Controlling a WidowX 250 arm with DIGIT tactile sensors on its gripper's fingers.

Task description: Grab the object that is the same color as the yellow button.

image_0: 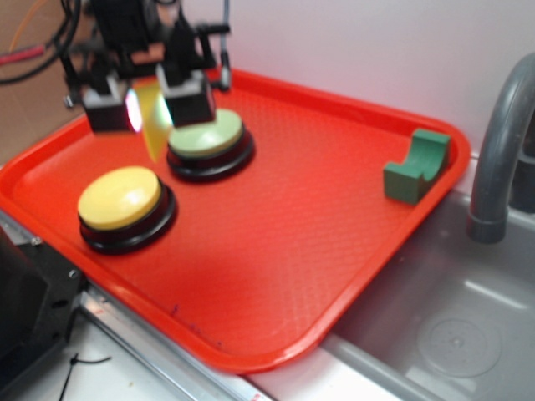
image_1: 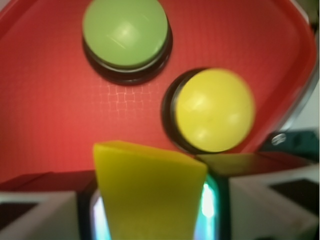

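Two buttons sit on the red tray [image_0: 334, 276]: the yellow button [image_0: 121, 199] and a green-capped button [image_0: 207, 138] just beneath the gripper [image_0: 150, 113]. A green notched block [image_0: 416, 167] rests well apart. Pinched between the fingers, the yellow wedge [image_1: 147, 192] hangs lengthwise, thin end down, above the tray; its lower part is blurred.

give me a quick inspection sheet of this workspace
surface: red tray, bare in the middle
job's things: yellow wedge held in the gripper, off the tray; yellow button on the tray near its front left
clutter: green button behind the yellow one; green notched block at the tray's right edge
grippers: gripper shut on the wedge, above the tray
cables: black and orange cables at upper left
surroundings: grey sink and faucet to the right
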